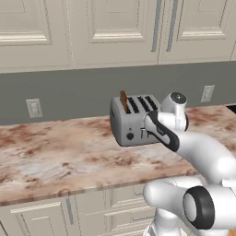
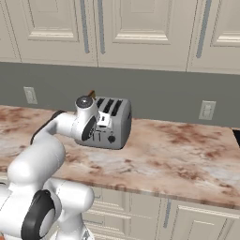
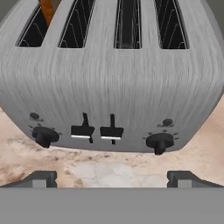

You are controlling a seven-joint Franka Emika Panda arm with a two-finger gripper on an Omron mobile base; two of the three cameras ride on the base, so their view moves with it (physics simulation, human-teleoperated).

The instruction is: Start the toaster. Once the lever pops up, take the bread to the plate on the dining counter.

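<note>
The silver-grey toaster (image 1: 130,120) (image 2: 118,123) (image 3: 112,83) stands on the marble worktop near the wall. The bread (image 1: 124,101) (image 2: 92,94) (image 3: 46,11), an orange-brown slice, stands upright in the leftmost slot with its top sticking out. In the hand view two thin black levers (image 3: 82,130) sit side by side low on the toaster's front, between two black knobs (image 3: 43,136). My gripper (image 3: 112,180) is open just in front of that face, below the levers, with nothing between its fingertips (image 3: 39,179). The plate and the dining counter are out of view.
The marble worktop (image 1: 69,152) (image 2: 178,154) stretches left and right of the toaster, with cream drawers below its front edge. Wall sockets (image 1: 34,108) (image 2: 206,110) sit on the grey backsplash. Cream upper cabinets (image 1: 115,32) hang overhead.
</note>
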